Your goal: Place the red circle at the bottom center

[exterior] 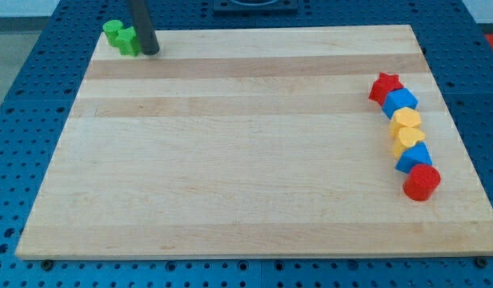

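Observation:
The red circle (422,182) lies near the board's right edge, at the lower end of a line of blocks. Above it in that line are a blue triangle-like block (413,158), two yellow blocks (407,140) (406,120), a blue block (401,102) and a red star (385,86). My tip (150,50) is at the view's top left, far from the red circle, touching the right side of two green blocks (122,37).
The wooden board (230,160) lies on a blue perforated table (22,96). The green blocks sit at the board's top left corner edge.

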`<state>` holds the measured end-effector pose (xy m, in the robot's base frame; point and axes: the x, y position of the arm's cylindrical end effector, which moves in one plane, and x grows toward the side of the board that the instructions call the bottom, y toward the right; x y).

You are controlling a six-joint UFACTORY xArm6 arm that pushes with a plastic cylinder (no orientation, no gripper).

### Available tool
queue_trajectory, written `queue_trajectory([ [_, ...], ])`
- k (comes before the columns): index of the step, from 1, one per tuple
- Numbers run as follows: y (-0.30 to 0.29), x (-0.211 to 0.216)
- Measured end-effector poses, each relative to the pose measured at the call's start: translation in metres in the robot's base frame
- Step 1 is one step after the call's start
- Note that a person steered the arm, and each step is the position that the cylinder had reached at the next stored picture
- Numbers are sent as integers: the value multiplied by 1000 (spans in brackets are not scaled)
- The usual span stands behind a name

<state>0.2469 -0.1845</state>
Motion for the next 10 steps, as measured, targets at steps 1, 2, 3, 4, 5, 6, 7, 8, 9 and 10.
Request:
queue_trajectory([
  [1,29,5],
  [2,80,12],
  [3,132,11],
  [4,169,-1],
  [5,203,-9],
  [6,206,-9],
  [7,206,-9],
  [8,208,-17],
  [9,218,-40],
  [10,250,-51],
])
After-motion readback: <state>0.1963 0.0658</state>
